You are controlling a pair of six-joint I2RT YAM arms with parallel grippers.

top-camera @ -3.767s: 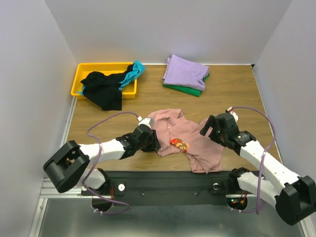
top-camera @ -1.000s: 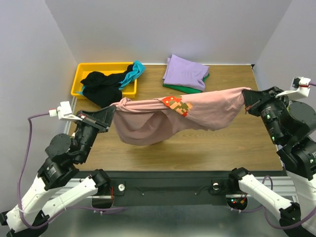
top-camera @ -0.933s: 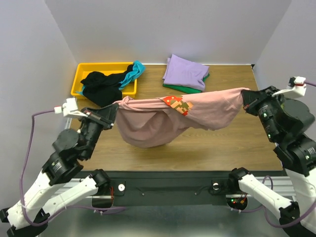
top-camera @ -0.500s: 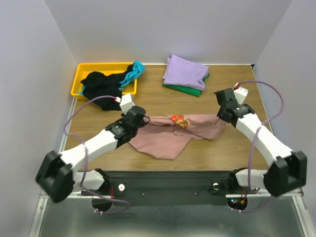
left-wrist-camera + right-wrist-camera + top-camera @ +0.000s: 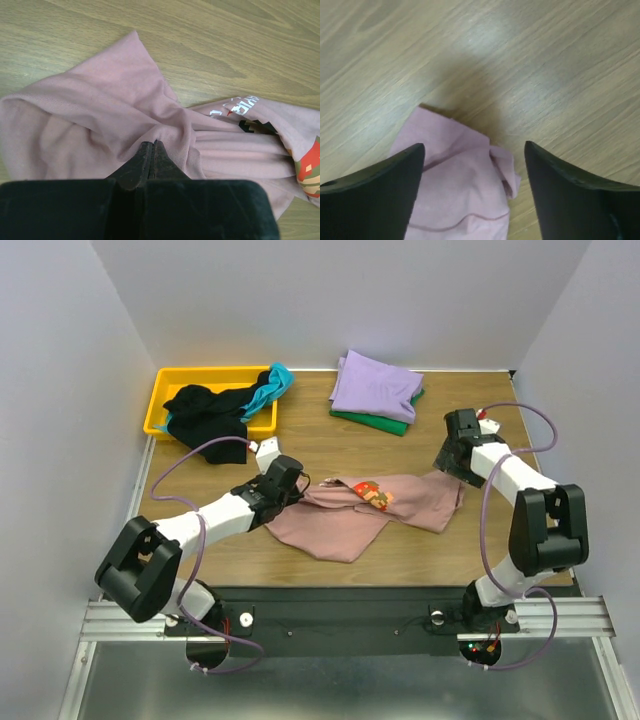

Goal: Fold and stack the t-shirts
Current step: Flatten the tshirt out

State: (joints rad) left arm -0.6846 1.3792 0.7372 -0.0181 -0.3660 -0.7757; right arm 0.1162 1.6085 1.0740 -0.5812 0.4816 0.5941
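Note:
The dusty-pink t-shirt [image 5: 345, 518] lies crumpled on the wooden table, its pixel print [image 5: 375, 493] facing up. My left gripper [image 5: 292, 486] is shut on a bunched fold at the shirt's left end; in the left wrist view the fingertips [image 5: 153, 146] pinch the pink cloth [image 5: 100, 115] close to the white chest text [image 5: 240, 105]. My right gripper [image 5: 452, 464] hovers at the shirt's right end. In the right wrist view it [image 5: 474, 146] stands open over a loose corner of the shirt [image 5: 460, 175], touching nothing.
A folded lavender t-shirt [image 5: 375, 385] lies on a green one [image 5: 378, 423] at the back centre. A yellow bin [image 5: 190, 380] at the back left holds a black t-shirt [image 5: 208, 420] spilling over its front and a teal one [image 5: 272, 385].
The shirt was stretched in the air between both grippers; both arms brought it down onto the table. The right gripper has opened and let go of its end.

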